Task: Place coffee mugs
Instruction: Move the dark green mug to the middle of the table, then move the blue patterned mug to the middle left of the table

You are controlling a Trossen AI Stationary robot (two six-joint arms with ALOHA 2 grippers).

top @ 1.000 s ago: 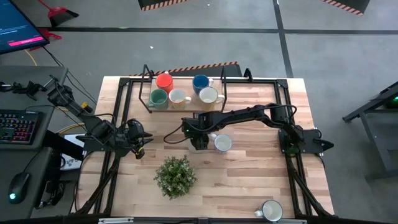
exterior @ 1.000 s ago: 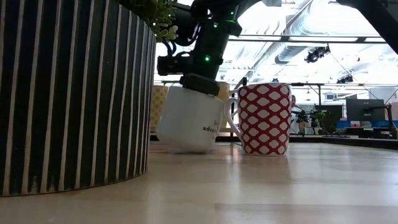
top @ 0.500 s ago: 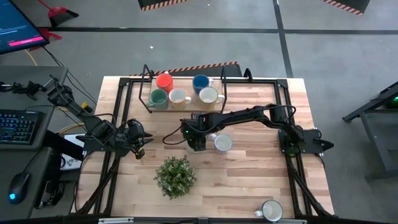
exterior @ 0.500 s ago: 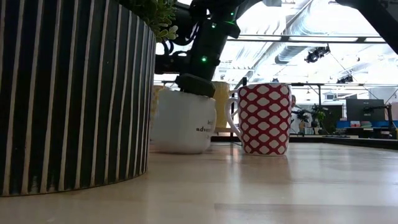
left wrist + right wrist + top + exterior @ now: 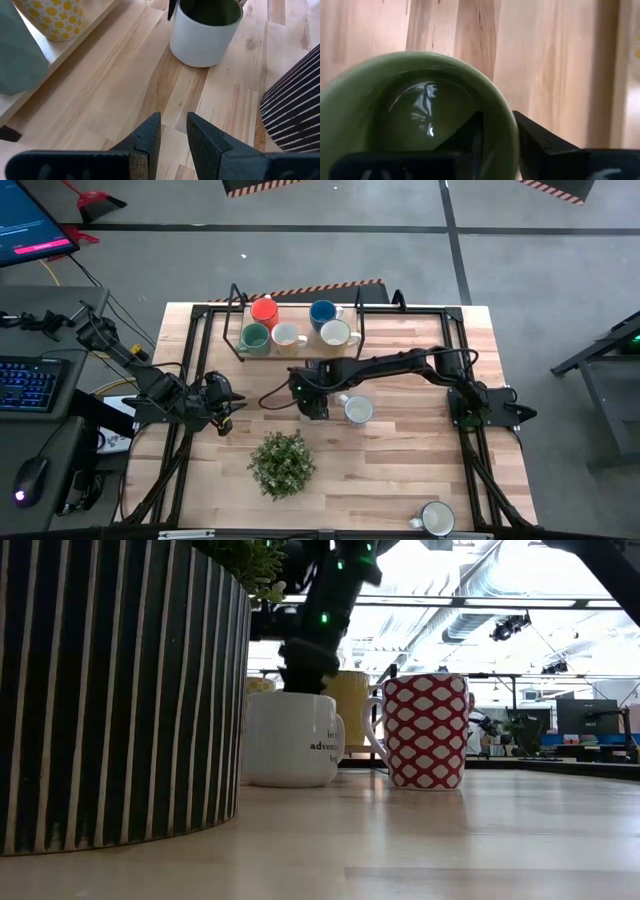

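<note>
Your right claw (image 5: 314, 406) hangs mid-desk on an arm stretched across from the right, its fingers narrowly parted astride the rim of a white mug (image 5: 292, 739) that stands flat on the desk (image 5: 400, 470). Your left claw (image 5: 226, 408) waits at the left edge, nearly closed, empty. A patterned mug (image 5: 427, 730) stands just beside; the potted plant (image 5: 282, 463) sits nearer the front.

Bright, even overhead light; ceiling glare in the low view; soft blur in the right wrist view.
</note>
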